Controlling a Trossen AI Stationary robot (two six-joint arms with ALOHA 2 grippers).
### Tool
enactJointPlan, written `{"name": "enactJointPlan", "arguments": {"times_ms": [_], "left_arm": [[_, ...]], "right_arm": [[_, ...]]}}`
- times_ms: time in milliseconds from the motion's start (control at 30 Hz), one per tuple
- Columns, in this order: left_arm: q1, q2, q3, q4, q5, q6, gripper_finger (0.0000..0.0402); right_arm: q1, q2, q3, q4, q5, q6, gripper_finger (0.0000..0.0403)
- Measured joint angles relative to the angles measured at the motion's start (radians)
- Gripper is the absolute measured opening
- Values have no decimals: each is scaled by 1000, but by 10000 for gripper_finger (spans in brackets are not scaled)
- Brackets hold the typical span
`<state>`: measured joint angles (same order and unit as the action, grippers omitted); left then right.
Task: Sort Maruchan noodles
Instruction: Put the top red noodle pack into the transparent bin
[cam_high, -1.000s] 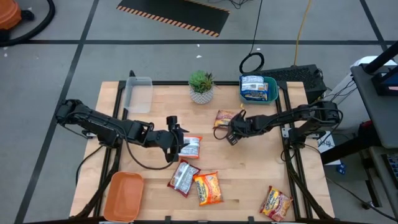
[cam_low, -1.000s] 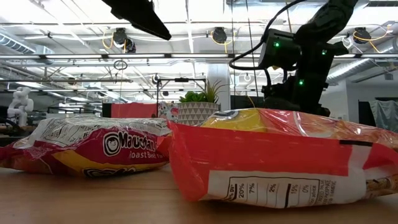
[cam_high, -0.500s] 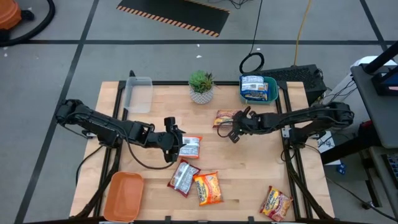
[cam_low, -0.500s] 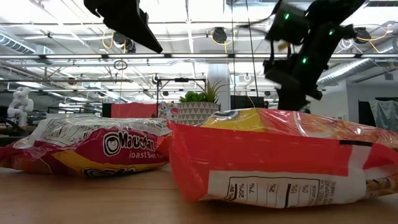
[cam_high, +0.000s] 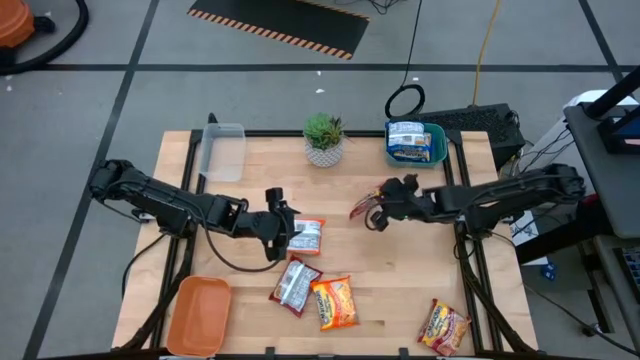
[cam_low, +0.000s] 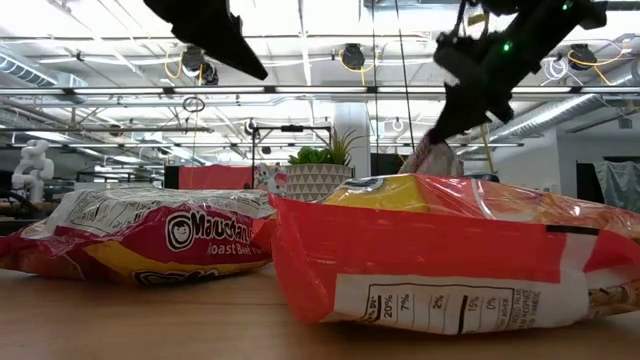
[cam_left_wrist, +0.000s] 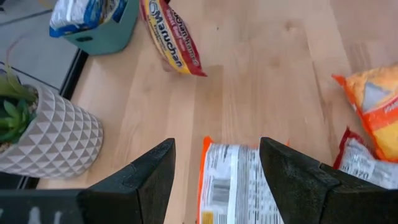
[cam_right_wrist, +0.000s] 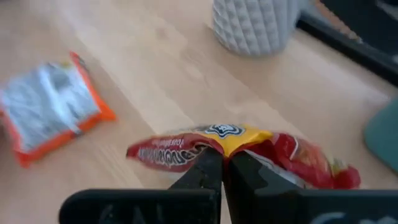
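The right end effector (cam_high: 374, 214) is clenched on the edge of a red-and-yellow noodle packet (cam_high: 362, 208), holding it lifted off the counter (cam_high: 400, 270), in front of the potted plant (cam_high: 324, 138) and toward the teal tray's side. In the right wrist view the fingers (cam_right_wrist: 211, 174) pinch the packet's seam.

The left end effector (cam_high: 283, 222) hovers in front of the plant, toward the clear tray's side, its fingers (cam_left_wrist: 155, 171) released and spread over an orange-edged white packet (cam_high: 307, 236) that lies flat on the counter.

Farther in front of the plant lie a red-silver packet (cam_high: 295, 285) and, touching it, an orange-yellow packet (cam_high: 335, 302). Another red-yellow packet (cam_high: 444, 325) lies well apart, at the counter's front corner on the right arm's side. A blue-white packet (cam_high: 409, 140) sits in the teal tray (cam_high: 438, 146) beside the plant. The clear tray (cam_high: 222, 151) sits on the plant's other side; the orange tray (cam_high: 198, 315) is at the front corner on the left arm's side.
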<state>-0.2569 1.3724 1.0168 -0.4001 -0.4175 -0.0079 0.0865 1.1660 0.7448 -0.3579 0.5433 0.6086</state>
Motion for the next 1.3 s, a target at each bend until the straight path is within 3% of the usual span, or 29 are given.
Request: {"name": "enactJointPlan", "arguments": {"times_ms": [200, 433, 667, 933, 1067, 1300], "left_arm": [[0, 0, 0, 65, -6, 5, 239], [-11, 0, 0, 149, -33, 5, 239], [-47, 47, -1, 183, -226, 88, 239], [-51, 169, -1, 274, -388, 193, 239], [-51, 208, -1, 348, -397, 223, 239], [-30, 225, -1, 397, -398, 186, 240]], "right_arm": [[38, -21, 0, 176, 14, -60, 0], [78, -22, 0, 330, 102, -117, 0], [123, -18, 0, 456, 198, -199, 0], [166, 75, 1, 766, 256, -373, 0], [165, 136, 1, 886, 257, -432, 0], [149, 171, 1, 914, 240, -439, 0]]}}
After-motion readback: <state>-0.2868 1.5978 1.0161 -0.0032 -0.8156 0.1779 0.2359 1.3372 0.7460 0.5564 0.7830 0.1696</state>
